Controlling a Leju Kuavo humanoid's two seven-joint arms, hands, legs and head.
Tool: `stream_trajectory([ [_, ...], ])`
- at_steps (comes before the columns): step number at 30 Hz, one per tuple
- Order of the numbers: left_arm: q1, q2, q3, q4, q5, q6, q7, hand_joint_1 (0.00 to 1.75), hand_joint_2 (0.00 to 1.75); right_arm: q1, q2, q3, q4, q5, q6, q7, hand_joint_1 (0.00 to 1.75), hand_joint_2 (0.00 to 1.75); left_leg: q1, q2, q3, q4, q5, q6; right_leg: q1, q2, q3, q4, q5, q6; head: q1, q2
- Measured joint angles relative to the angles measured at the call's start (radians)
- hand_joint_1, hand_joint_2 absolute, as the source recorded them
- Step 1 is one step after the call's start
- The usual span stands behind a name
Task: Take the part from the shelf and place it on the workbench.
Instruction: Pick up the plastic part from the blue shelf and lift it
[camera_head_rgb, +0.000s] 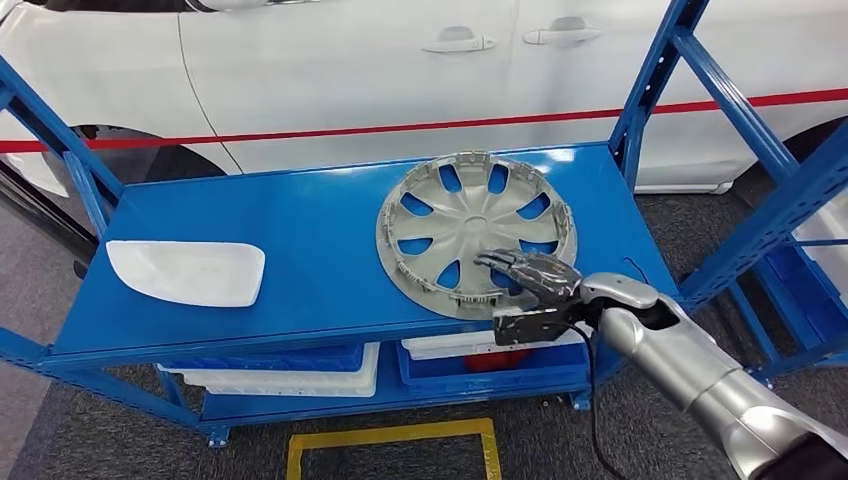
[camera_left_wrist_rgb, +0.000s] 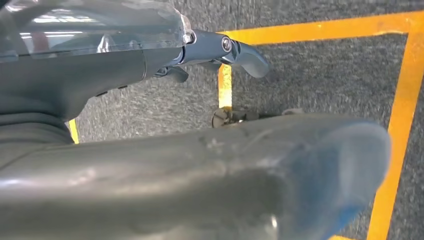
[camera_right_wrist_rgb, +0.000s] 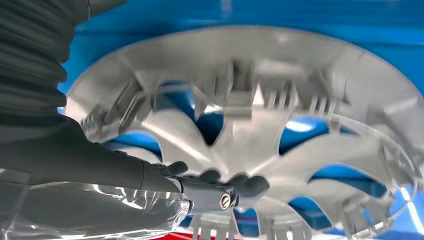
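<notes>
Silver hubcap (camera_head_rgb: 475, 232) lies flat, centre-right of head view, on blue shelf (camera_head_rgb: 300, 260), right hand (camera_head_rgb: 530, 280) hovering above its lower-right part, not yet touching it; left hand (camera_left_wrist_rgb: 215, 170) fingers apart, holding nothing, above grey floor.
</notes>
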Motion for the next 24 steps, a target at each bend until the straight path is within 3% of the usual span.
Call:
stream_trajectory([
  [2,0.0,0.0,0.005,0.0,-0.004,0.002,0.002,0.0,0.0,-0.024,0.009,0.021,0.014,-0.017,0.019,0.001,0.0,1.75,0.003,0.0,-0.061,0.134,-0.062,-0.008,0.003,-0.001,-0.001,0.0,0.0,-0.004,-0.002,0.0],
  [3,0.0,-0.001,0.007,0.0,-0.008,0.001,0.002,0.0,0.0,-0.034,0.014,0.034,0.024,-0.024,0.024,0.002,0.0,1.75,0.003,0.0,-0.085,0.184,-0.077,-0.009,0.004,-0.001,-0.001,0.0,0.0,-0.005,-0.002,0.0],
  [4,0.0,-0.002,0.01,0.0,-0.011,0.001,0.002,0.0,0.0,-0.043,0.021,0.049,0.034,-0.031,0.027,0.003,0.0,1.75,0.003,0.0,-0.094,0.199,-0.072,-0.008,0.007,-0.001,-0.001,0.0,0.0,-0.005,-0.002,0.0],
  [5,0.0,-0.003,0.012,0.0,-0.014,0.0,0.001,0.0,0.0,-0.053,0.028,0.063,0.045,-0.038,0.027,0.004,0.0,1.75,0.002,0.0,-0.085,0.176,-0.05,-0.003,0.009,0.0,0.0,0.0,0.0,-0.005,-0.002,0.0],
  [7,-0.001,-0.004,0.016,0.0,-0.021,-0.001,0.0,0.0,0.0,-0.074,0.046,0.089,0.064,-0.048,0.023,0.005,0.0,1.75,-0.003,-0.001,-0.022,0.041,0.019,0.016,0.013,0.002,0.002,0.0,0.0,-0.005,-0.002,0.0],
  [9,-0.005,-0.006,0.02,0.0,-0.026,-0.002,-0.001,0.0,0.0,-0.095,0.068,0.113,0.084,-0.048,0.013,0.009,0.0,1.75,-0.012,0.001,0.028,-0.066,0.056,0.034,0.014,0.002,0.002,-0.001,0.001,-0.002,-0.001,0.0],
  [12,-0.008,-0.009,0.024,0.0,-0.029,-0.004,-0.003,0.0,0.0,-0.107,0.093,0.141,0.11,-0.04,-0.002,0.018,0.0,1.75,-0.016,0.002,0.041,-0.098,0.064,0.044,0.013,-0.001,0.002,-0.008,0.006,0.012,-0.002,0.0],
  [14,-0.008,-0.011,0.026,0.0,-0.031,-0.005,-0.003,0.0,0.0,-0.113,0.104,0.151,0.12,-0.038,-0.007,0.018,0.0,1.75,-0.011,0.003,0.051,-0.123,0.079,0.049,0.013,-0.002,-0.005,0.009,-0.009,0.022,-0.001,0.0],
  [17,-0.01,-0.015,0.032,0.0,-0.033,-0.008,-0.005,0.0,0.0,-0.121,0.111,0.166,0.138,-0.036,-0.013,0.02,0.0,1.75,-0.007,0.004,0.055,-0.138,0.09,0.055,0.01,-0.001,-0.077,0.164,-0.094,0.032,0.0,0.0],
  [18,-0.01,-0.016,0.034,0.0,-0.034,-0.009,-0.006,0.0,0.0,-0.121,0.112,0.171,0.144,-0.035,-0.016,0.021,0.0,1.75,-0.007,0.003,0.053,-0.136,0.09,0.055,0.009,-0.001,-0.104,0.218,-0.113,0.035,0.0,0.0],
  [19,-0.009,-0.016,0.036,0.0,-0.035,-0.01,-0.007,0.0,0.0,-0.121,0.114,0.177,0.15,-0.034,-0.02,0.022,0.0,1.75,-0.007,0.003,0.052,-0.133,0.088,0.054,0.007,-0.002,-0.118,0.244,-0.115,0.039,0.0,0.0],
  [20,-0.008,-0.017,0.038,0.0,-0.036,-0.012,-0.009,0.0,0.0,-0.121,0.116,0.183,0.155,-0.034,-0.025,0.023,0.0,1.75,-0.006,0.002,0.051,-0.129,0.086,0.052,0.005,-0.002,-0.114,0.232,-0.096,0.041,0.0,0.0],
  [22,-0.008,-0.019,0.041,0.0,-0.041,-0.015,-0.013,0.0,0.0,-0.124,0.124,0.191,0.162,-0.035,-0.031,0.025,0.0,1.75,-0.003,0.002,0.049,-0.115,0.076,0.043,0.0,-0.004,-0.057,0.117,-0.032,0.045,0.0,0.0],
  [24,-0.009,-0.021,0.044,0.0,-0.046,-0.016,-0.017,0.0,0.0,-0.13,0.133,0.198,0.171,-0.04,-0.03,0.03,0.0,1.75,-0.006,0.002,0.041,-0.096,0.066,0.031,0.001,-0.003,-0.009,0.021,0.0,0.037,0.0,0.0],
])
